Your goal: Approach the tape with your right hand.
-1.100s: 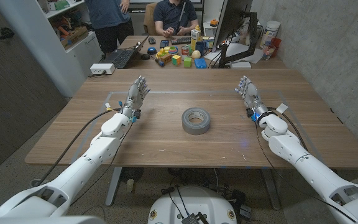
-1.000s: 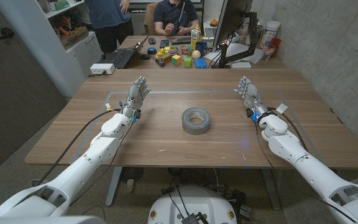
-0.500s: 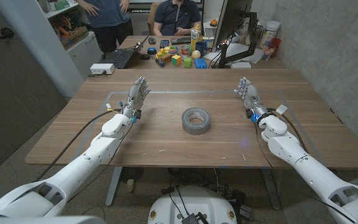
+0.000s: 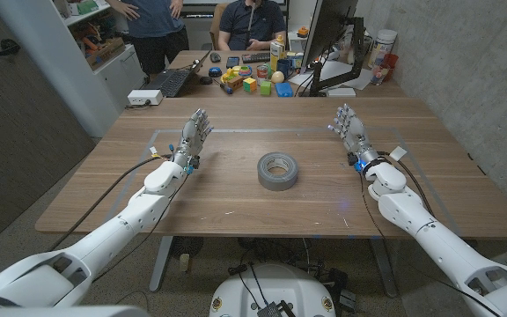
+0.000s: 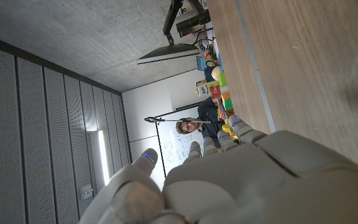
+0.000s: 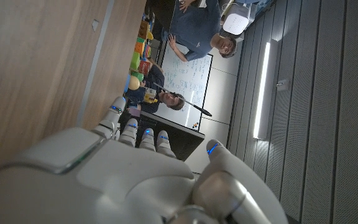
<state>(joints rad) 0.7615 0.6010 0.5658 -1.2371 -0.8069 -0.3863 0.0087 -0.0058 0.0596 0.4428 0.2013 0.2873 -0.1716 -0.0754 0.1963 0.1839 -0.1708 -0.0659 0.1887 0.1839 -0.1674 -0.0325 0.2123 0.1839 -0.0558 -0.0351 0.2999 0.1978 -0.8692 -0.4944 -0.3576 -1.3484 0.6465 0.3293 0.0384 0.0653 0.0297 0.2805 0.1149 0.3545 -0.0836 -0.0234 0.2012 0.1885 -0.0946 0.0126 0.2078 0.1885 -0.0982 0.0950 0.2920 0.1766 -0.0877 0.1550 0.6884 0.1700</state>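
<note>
Barely anything has shifted since a second ago: the right hand (image 4: 350,130) sits a touch farther up the wooden table (image 4: 236,198), fingers spread, holding nothing. The tape (image 4: 277,169), a grey roll lying flat, stays at the table's middle, well apart from both hands. The left hand (image 4: 194,134) also stands empty with fingers apart; whether its edge touches the wood is hard to tell.
</note>
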